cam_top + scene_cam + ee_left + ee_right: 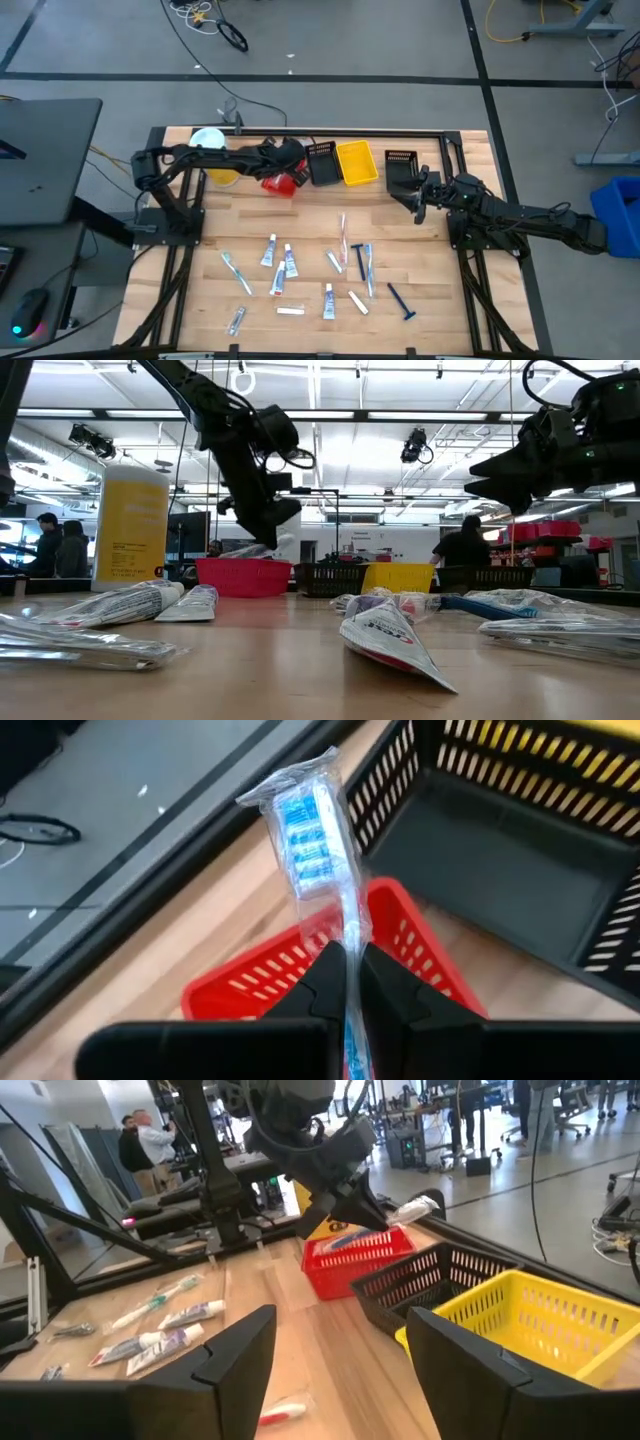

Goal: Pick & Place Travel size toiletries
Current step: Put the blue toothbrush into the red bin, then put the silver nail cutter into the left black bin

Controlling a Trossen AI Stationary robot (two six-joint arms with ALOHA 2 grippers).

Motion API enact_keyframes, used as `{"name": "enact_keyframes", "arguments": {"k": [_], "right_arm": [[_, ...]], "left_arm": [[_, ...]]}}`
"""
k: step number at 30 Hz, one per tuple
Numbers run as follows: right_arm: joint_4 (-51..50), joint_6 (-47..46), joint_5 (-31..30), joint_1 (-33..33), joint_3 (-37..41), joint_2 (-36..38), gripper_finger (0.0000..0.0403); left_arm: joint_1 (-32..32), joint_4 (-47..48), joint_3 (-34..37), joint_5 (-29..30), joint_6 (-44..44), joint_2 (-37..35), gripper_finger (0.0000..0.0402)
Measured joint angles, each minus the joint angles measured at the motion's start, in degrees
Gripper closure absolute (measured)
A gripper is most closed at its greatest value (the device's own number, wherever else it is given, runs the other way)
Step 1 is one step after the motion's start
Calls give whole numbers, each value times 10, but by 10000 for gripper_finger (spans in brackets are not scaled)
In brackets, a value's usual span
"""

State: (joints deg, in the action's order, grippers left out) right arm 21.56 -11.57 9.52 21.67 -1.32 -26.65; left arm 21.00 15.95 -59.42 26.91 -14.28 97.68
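Observation:
My left gripper (346, 956) is shut on a clear-wrapped toothbrush (312, 830) with blue bristles. It hangs over the red slotted bin (270, 975) at the table's far side; the high view shows this gripper (295, 168) above that bin (280, 184). Several other travel size toiletries (300, 270), tubes, toothbrushes and a blue razor, lie flat on the near half of the table. My right gripper (340, 1365) waits open near the right-hand black bin (400, 165), nothing between its fingers. My left gripper pinches the toothbrush's wrapped handle (348, 942) between its two fingers. The fingers slant down from the table's left and cross the brush. The bristle head (305, 825) sticks out to one side of the fingertips. The brush is lifted clear above the red bin.
A black bin (322, 163) and a yellow bin (357, 162) stand in a row between the red bin and the right-hand black bin. A yellow canister (215, 158) with a white lid stands at the far left. People stand in the room beyond the table.

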Motion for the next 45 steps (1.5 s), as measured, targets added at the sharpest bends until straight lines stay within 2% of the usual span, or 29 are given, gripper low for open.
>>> {"name": "enact_keyframes", "arguments": {"k": [7, 17, 23, 27, 32, 36, 40, 45], "right_arm": [[-23, 0, 0, 0, 0, 0, 153], [-23, 0, 0, 0, 0, 0, 168], [-23, 0, 0, 0, 0, 0, 163], [-23, 0, 0, 0, 0, 0, 150], [-25, 2, 0, 0, 0, 0, 142], [-24, 5, 0, 0, 0, -2, 146], [-25, 5, 0, 0, 0, -4, 157], [-27, 5, 2, 0, 0, -8, 164]], "left_arm": [[-6, 2, 1, 14, -16, 30, 377], [-8, 3, 1, 15, -15, 28, 283], [-16, 11, 0, 8, -23, 27, 257], [-24, 93, -24, -22, -39, 21, 254], [-46, 240, -103, -30, -88, 15, 258], [-76, 331, -175, -51, -86, 12, 267], [-119, 372, -217, -46, -106, -5, 273], [-188, 375, -219, -20, -105, -39, 273]]}}
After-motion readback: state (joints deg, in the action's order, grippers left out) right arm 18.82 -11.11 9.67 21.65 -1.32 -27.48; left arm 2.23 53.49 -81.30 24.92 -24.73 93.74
